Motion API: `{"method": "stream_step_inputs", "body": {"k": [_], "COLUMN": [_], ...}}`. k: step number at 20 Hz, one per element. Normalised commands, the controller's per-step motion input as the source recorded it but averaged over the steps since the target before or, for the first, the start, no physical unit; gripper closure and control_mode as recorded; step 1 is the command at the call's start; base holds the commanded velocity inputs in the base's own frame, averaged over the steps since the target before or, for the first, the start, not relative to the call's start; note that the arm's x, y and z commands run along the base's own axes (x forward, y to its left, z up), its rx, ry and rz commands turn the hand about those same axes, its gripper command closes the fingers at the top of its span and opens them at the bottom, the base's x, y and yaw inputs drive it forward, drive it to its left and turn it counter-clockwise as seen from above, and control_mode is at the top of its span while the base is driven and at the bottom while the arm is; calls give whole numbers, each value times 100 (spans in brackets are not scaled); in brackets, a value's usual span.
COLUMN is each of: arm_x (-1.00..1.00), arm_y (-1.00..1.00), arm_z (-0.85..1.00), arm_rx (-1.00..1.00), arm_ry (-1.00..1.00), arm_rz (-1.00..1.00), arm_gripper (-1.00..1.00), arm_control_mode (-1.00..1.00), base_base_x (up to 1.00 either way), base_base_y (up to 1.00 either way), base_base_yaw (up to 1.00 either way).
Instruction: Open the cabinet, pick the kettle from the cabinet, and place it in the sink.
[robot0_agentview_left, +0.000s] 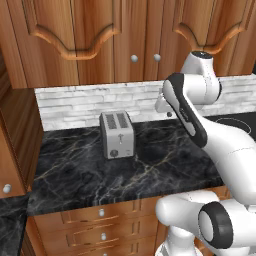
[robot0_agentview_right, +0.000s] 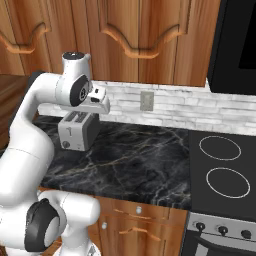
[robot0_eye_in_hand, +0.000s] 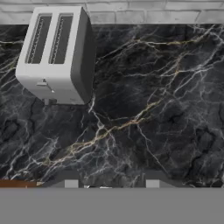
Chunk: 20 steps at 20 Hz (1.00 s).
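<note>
The cabinet (robot0_agentview_left: 95, 40) hangs on the wall above the counter, its arched doors shut, with two round silver knobs (robot0_agentview_left: 134, 58) side by side where the doors meet. It also spans the top of the right base view (robot0_agentview_right: 135, 35). The kettle is hidden. The sink is out of view. My gripper (robot0_eye_in_hand: 111, 181) hovers above the black marble counter, pointing down, right of the toaster. Its fingertips (robot0_eye_in_hand: 70, 180) stand apart with nothing between them. The hand (robot0_agentview_right: 100, 102) sits well below the cabinet doors, in front of the brick backsplash.
A silver toaster (robot0_agentview_left: 117, 135) (robot0_agentview_right: 77, 130) (robot0_eye_in_hand: 54, 54) stands on the counter (robot0_agentview_left: 160, 170) near the wall. A black stovetop (robot0_agentview_right: 222, 170) lies to the right. A wall outlet (robot0_agentview_right: 146, 100) sits in the backsplash. Drawers (robot0_agentview_left: 100, 212) run below the counter edge.
</note>
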Motion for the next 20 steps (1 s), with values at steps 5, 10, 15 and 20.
{"method": "stream_step_inputs", "body": {"k": [5,10,15,20], "arm_x": [-17,-29,-22,-13], "arm_y": [0,1,8,11], "arm_z": [0,7,29,41], "arm_rx": [0,0,0,-2], "arm_ry": [-7,-36,-25,-13], "arm_rz": [2,-1,-11,-7], "arm_gripper": [-100,-100,-100,-100], "arm_control_mode": [-100,-100,-100,-100], "base_base_x": [0,0,0,0], "base_base_y": [0,0,0,0], "base_base_yaw": [0,0,0,0]}}
